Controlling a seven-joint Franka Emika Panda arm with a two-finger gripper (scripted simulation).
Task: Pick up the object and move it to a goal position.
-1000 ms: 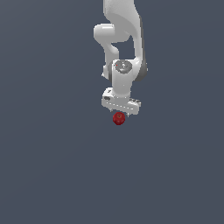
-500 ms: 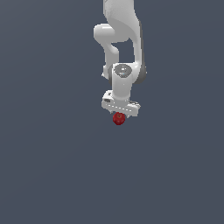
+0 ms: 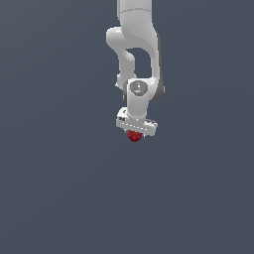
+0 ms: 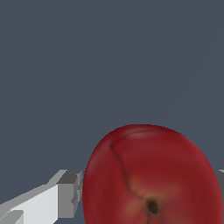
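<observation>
My hand points straight down from the end of my white arm, and it is open around the object, a small dark-red, rounded, slightly lumpy thing much narrower than the hand's white crossbar. In the exterior view the object sits tucked directly under the middle of that crossbar, its upper part hidden by the hand and only its lower part showing below. My fingers are close to its sides; they are too small in that view to pick out one by one.

From my wrist view the object fills much of the picture: glossy deep red with a crease running down its skin, a paler yellowish patch and a small dark pit near its lower end. One white and grey finger comes in from one side and stops just short of the object's flank. On the opposite side only a sliver of grey shows at the picture's edge, right beside the object.

Behind everything is a flat, uniform dark blue-grey surface. I cannot tell from either view whether the object rests on it or hangs above it, since no shadow or contact line shows.
</observation>
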